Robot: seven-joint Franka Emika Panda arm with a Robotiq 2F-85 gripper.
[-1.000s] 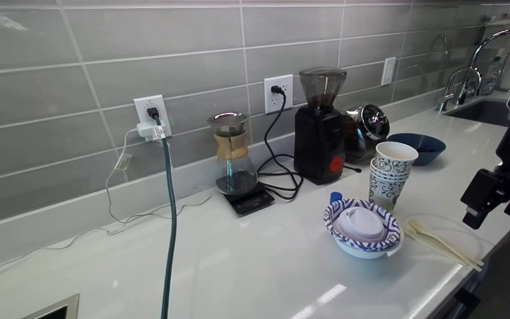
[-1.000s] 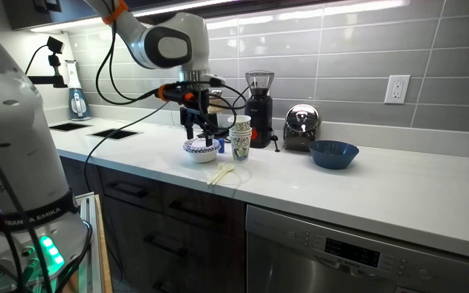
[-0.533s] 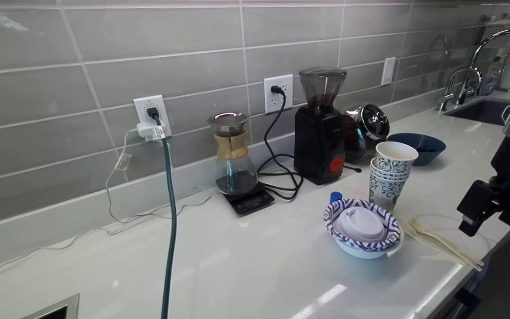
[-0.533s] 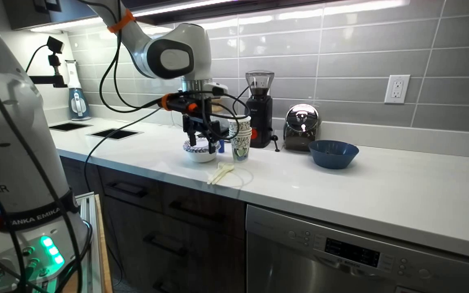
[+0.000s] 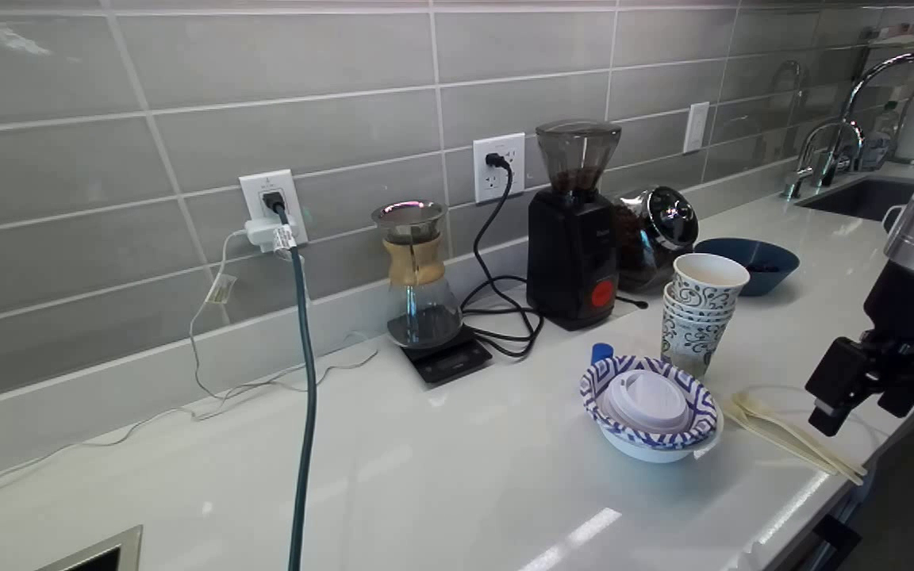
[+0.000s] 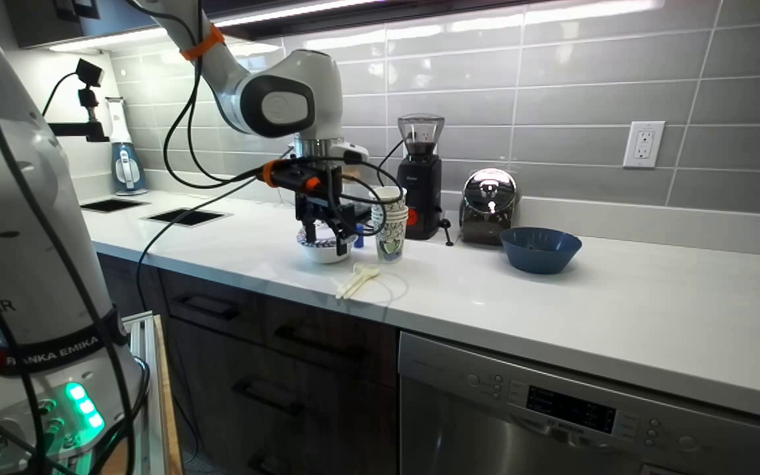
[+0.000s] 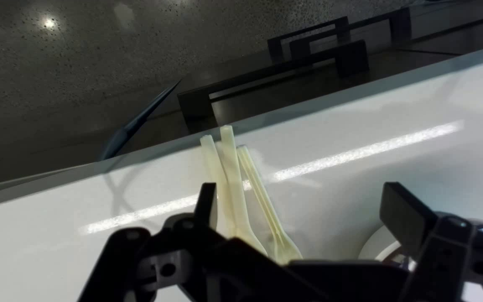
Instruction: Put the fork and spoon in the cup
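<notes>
Gripper [image 7: 304,203] above the table [image 6: 617,297], on the table-edge side of the cup stack [image 5: 697,337]. Jaws spread wide, released.

Cup stack: upright on the table, mouths up, white with dark scroll print; top cup stands higher out of the nest. Seen in both exterior views.

Cutlery [image 7: 234,180]: pale, lying on the table outside the cups, near the stack on its table-edge side. Wrist view shows three handles, two overlapping, the third just beside; their ends point to the table's front edge. Heads partly hidden there, cannot tell which piece is which. In that view the handles show between the jaws, closer to one side.

Around the stack: patterned bowl [image 5: 703,414], blue and white, just beside it, set in a white bowl [image 5: 647,454], white lid [image 5: 649,400] inside. Small blue item [image 5: 601,352] between stack and patterned bowl. Dark blue bowl [image 6: 541,252] on the opposite side of the stack, well apart. Behind the stack, toward the tiled wall [image 6: 591,152]: coffee grinder [image 5: 572,258], tilted glass jar [image 5: 638,242] next to it. Past the grinder, farther from the stack: glass coffee maker [image 5: 424,309] on a black scale [image 5: 453,362].
</notes>
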